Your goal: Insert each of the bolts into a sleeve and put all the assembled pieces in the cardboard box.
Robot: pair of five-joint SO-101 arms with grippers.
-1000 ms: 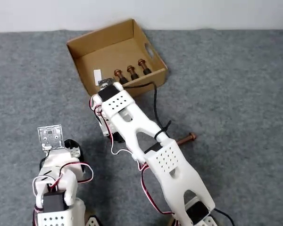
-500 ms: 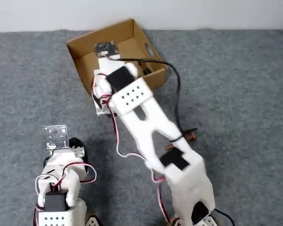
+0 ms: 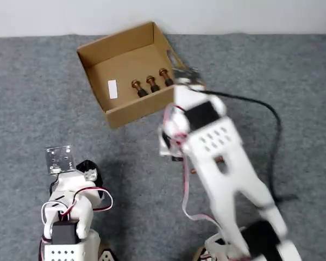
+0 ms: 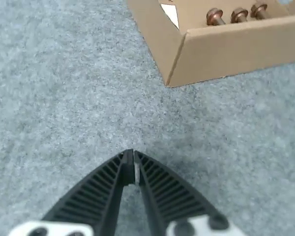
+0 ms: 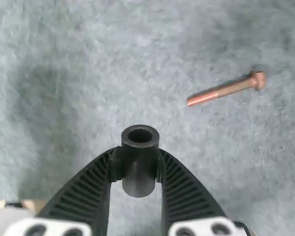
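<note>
R gripper [image 5: 137,160]: clamped on black sleeve [image 5: 140,140], held above worktop [image 5: 64,64].
L gripper [image 4: 133,162]: fingers pinched together, nothing betw. them, over worktop near box corner.
Bolt [image 5: 225,88]: loose, flat on worktop, apart from sleeve.
Cardboard box [image 3: 127,111]: 3 assembled pieces [image 3: 151,82] in a row inside.

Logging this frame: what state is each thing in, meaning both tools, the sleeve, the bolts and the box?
left tool: shut, holding nothing.
right tool: shut on the sleeve.
sleeve: gripped, bore empty.
loose bolt: lying flat, in no sleeve.
cardboard box: open on top.
assembled pieces: three, side by side inside the box.
</note>
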